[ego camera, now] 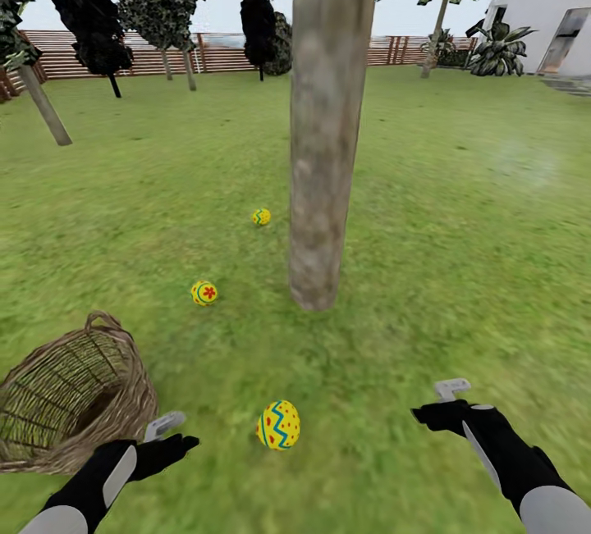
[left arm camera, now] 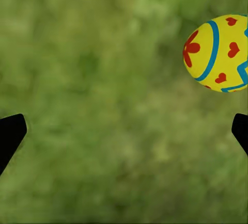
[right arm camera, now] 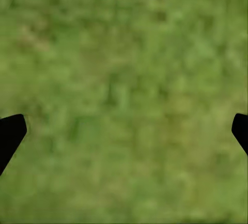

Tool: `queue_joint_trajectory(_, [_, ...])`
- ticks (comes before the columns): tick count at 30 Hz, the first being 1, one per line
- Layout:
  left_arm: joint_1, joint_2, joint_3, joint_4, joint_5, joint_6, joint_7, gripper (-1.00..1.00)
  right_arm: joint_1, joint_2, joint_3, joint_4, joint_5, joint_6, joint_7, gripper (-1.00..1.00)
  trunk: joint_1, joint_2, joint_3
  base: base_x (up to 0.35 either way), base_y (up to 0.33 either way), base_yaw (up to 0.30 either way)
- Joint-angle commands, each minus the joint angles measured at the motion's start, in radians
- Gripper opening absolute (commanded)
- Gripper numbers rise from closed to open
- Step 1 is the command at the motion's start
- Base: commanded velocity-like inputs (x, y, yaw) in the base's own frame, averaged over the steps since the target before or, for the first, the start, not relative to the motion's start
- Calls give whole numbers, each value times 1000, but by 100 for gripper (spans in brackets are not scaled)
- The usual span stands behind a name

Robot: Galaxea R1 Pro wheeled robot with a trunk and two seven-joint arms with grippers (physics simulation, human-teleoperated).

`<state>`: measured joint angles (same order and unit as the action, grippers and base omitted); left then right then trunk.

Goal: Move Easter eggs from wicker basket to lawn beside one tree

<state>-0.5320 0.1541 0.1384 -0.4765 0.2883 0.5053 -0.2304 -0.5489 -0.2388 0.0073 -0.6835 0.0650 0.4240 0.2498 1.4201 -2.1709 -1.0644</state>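
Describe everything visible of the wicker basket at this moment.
The wicker basket is brown openwork weave, deep and rounded, with a small loop handle at its rim. It stands upright on the lawn, its mouth turned up, so the inside shows: what can be seen of the interior holds no egg. It sits at the lower left of the head view, just beyond the left gripper, which hangs close by without clearly touching it. Only grass appears to touch it.
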Motion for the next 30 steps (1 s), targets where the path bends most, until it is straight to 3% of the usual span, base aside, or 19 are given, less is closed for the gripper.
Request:
queue_joint_trajectory(1, [0, -1, 4, -1, 3, 7, -3, 100, 0, -1, 1, -2, 7, 5, 5, 100, -4, 7, 2, 0, 340, 0])
queue_joint_trajectory(10, [0, -1, 5, 4, 6, 5, -3, 100, 0, -1, 0, -2, 7, 5, 5, 100, -39, 70, 31, -22, 161, 0])
queue_joint_trajectory(19, [0, 4, 9, 28, 9, 1, -43, 100, 0, -1, 0, -2, 7, 5, 5, 100, -73, 133, 59, -322, 71, 0])
queue_joint_trajectory(30, [0, 5, 9, 29, 5, -3, -39, 100, 0, -1, 1, 32, 7, 4, 3, 100, -115, 210, 93, -289, 51, 0])
